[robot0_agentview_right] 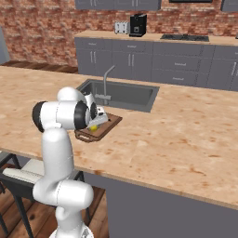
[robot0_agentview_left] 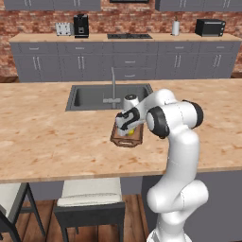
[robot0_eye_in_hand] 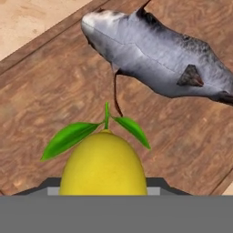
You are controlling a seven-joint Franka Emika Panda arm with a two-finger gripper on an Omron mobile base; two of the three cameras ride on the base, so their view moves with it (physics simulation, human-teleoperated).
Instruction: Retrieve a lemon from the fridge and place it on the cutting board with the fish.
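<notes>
My gripper (robot0_agentview_left: 128,127) hangs low over the brown cutting board (robot0_agentview_left: 124,142) on the island counter, just in front of the sink. It is shut on the yellow lemon (robot0_agentview_left: 130,133), which shows as a yellow spot under the hand (robot0_agentview_right: 94,126). In the hand view the lemon (robot0_eye_in_hand: 103,166), with its green leaves, sits between the jaws close above the board's wood (robot0_eye_in_hand: 54,95). The grey fish (robot0_eye_in_hand: 154,57) lies on the board just beyond the lemon. The fridge is out of view.
The sink (robot0_agentview_left: 90,97) with its faucet (robot0_agentview_left: 113,85) lies behind the board. A stool (robot0_agentview_left: 90,196) stands under the island's near edge. The back counter carries a toaster (robot0_agentview_left: 63,29), a coffee machine (robot0_agentview_left: 81,25) and a microwave (robot0_agentview_left: 210,27).
</notes>
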